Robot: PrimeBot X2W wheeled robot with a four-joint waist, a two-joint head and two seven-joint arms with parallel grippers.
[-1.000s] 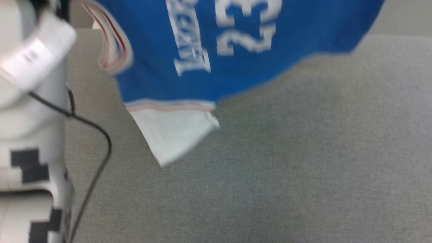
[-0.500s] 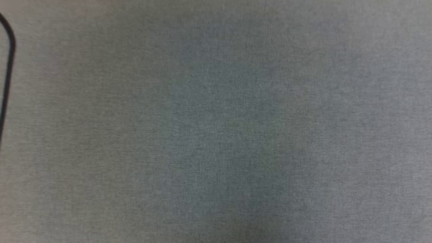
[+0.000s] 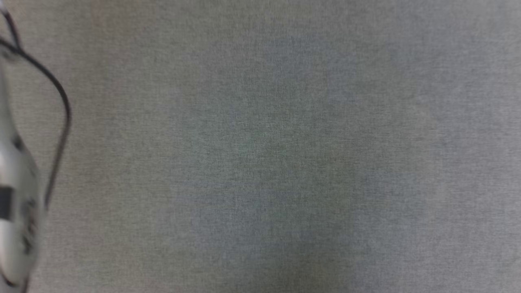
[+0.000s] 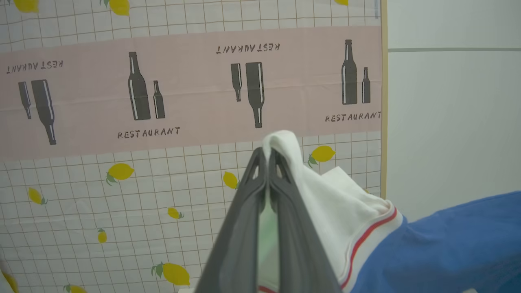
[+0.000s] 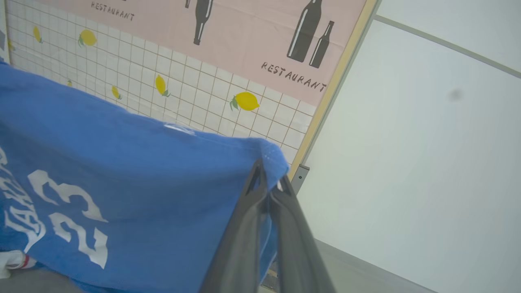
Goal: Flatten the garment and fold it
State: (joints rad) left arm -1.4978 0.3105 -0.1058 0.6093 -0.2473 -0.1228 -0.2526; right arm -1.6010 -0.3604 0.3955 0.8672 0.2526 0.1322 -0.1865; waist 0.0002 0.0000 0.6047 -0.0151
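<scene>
In the left wrist view the garment (image 4: 447, 240) hangs in the air, royal blue with a white sleeve and red-and-white trim. My left gripper (image 4: 267, 154) is shut on the white sleeve's edge. In the right wrist view the garment (image 5: 134, 171) spreads to the left with its white number print showing. There my right gripper (image 5: 268, 179) is shut on a blue corner of the cloth. Both grippers point toward a wall. A blurred pale part of my left arm (image 3: 16, 211) with a black cable (image 3: 61, 122) runs along the head view's left edge.
The head view looks down on a grey cloth surface (image 3: 285, 154). Ahead of both grippers stands a wall with a lemon-and-grid print and a pink "RESTAURANT" band (image 4: 183, 93). A plain white panel (image 5: 407, 162) lies to its right.
The head camera has swung down, so the garment has left the head view and grey surface has replaced it. My left arm's edge has come back in at the left.
</scene>
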